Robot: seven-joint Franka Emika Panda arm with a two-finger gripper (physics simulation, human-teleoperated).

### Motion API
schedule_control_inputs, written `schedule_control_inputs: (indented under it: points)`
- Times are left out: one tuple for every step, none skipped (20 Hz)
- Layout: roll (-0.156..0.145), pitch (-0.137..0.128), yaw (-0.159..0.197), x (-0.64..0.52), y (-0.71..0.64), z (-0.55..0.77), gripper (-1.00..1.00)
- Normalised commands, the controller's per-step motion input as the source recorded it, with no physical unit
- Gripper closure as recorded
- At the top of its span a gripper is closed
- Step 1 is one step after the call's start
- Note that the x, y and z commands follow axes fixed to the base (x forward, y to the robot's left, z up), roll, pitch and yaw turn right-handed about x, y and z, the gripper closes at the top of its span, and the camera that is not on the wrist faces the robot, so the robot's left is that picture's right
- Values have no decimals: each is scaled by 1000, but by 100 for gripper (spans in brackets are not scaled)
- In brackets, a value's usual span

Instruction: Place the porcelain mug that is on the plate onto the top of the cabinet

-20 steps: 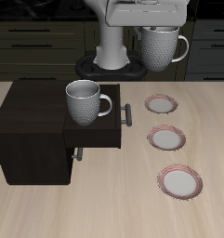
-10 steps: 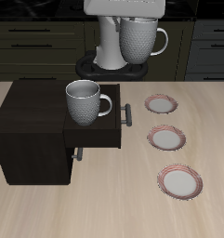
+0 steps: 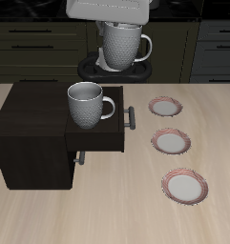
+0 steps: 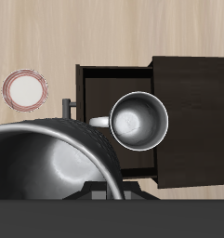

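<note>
porcelain mug (image 3: 122,44) grey-white speckled | cabinet (image 3: 35,133) dark brown-black

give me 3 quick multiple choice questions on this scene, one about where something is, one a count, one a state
1. Where does the second mug sit?
A. on a plate
B. in the open drawer of the cabinet
C. on the bare table

2. How many plates lie on the table?
A. two
B. three
C. four

3. In what state is the carried mug?
A. held up in the air by the gripper
B. standing on a plate
C. lying on its side on the table

Answers:
1. B: the second mug stands in the drawer pulled out of the cabinet.
2. B: three plates lie in a row, all bare.
3. A: the carried mug hangs under the gripper, above the table.
</note>
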Motion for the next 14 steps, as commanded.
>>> schedule_control_inputs:
  points:
    - [-41,-30,33,-1,-221,15,100]
    - [-20,1,-37,84,-504,-64,100]
    - [-42,-31,-36,73,-461,-3,100]
    - [-22,17,5,101,-112,-39,100]
    - [59,76,-43,117,-291,-63,100]
    - [8,-43,84,63,-296,12,100]
    - [8,50,-83,228,-980,-59,100]
    - [-10,14,-59,169,-375,-39,100]
    - [0,0,0,22,94,-7,100]
    - [-15,27,-26,245,-988,-97,100]
    - [-5,5,-7,110,-370,-64,100]
    - [42,12,-78,18,-413,-120,100]
    - [-42,-6,55,3,-458,-87,100]
    - [1,37,-47,34,-494,-89,100]
